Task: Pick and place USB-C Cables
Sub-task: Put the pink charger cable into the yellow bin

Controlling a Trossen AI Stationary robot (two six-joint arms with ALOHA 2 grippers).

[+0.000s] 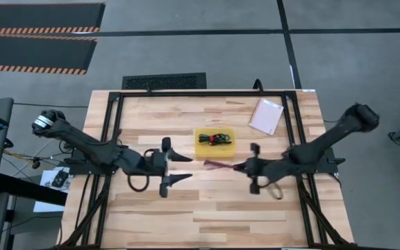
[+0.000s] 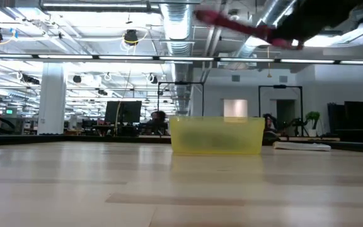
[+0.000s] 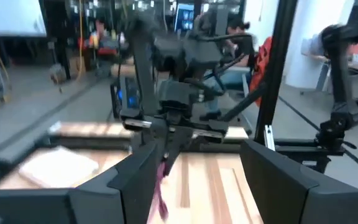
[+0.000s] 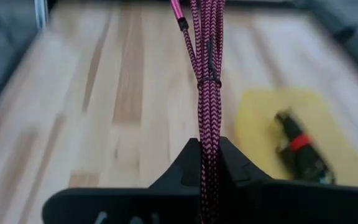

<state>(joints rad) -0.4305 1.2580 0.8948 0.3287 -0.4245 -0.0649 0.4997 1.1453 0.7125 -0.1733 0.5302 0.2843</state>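
- Maroon braided USB-C cable (image 4: pixel 207 93): a folded bundle clamped between the fingers of the right gripper (image 4: pixel 207 163); its free length points away from the gripper, raised off the table. In the high view the cable (image 1: pixel 219 164) lies just outside the near edge of the tray.
- Black cable bundle with a red tie (image 4: pixel 300 149): rests inside the shallow yellow rectangular plastic tray (image 4: pixel 253 118). The high view shows dark cables (image 1: pixel 215 138) in the tray (image 1: pixel 201 148); individual strands cannot be separated there.
- Right gripper (image 1: pixel 240 167): closed on the maroon cable, positioned over the light wooden slatted table top (image 1: pixel 207 215), right of centre.
- Left gripper (image 1: pixel 183 167): fingers partly open and holding nothing, positioned left of the tray and facing the right gripper.
- Flat pale pinkish-white rectangular packet (image 1: pixel 267 115): lies on the table beyond and to the right of the tray, apart from it.
- Low view: the translucent yellow tray (image 2: pixel 216 135) stands on the table; the maroon cable (image 2: pixel 232 25) appears high above it.
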